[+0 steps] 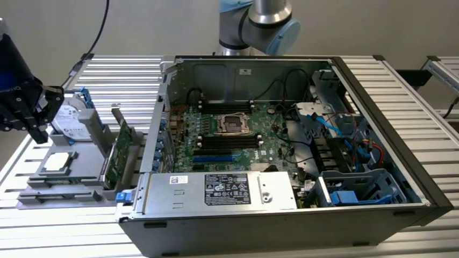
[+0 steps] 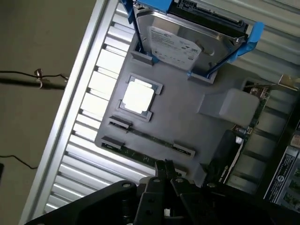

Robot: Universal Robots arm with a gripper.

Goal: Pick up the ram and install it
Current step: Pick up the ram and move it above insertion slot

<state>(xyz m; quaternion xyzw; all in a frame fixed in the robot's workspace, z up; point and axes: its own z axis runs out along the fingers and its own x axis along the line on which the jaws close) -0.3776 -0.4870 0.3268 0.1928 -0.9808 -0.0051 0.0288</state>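
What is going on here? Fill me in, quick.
A robot arm is working on getting a ram stick into the open computer case. At this moment its hand, shut and holding nothing, hangs over the grey parts tray that sits beside the case on the exterior view's left. The hand is nearest the ram stick, which lies in its holder on the tray. It has not been picked up yet.
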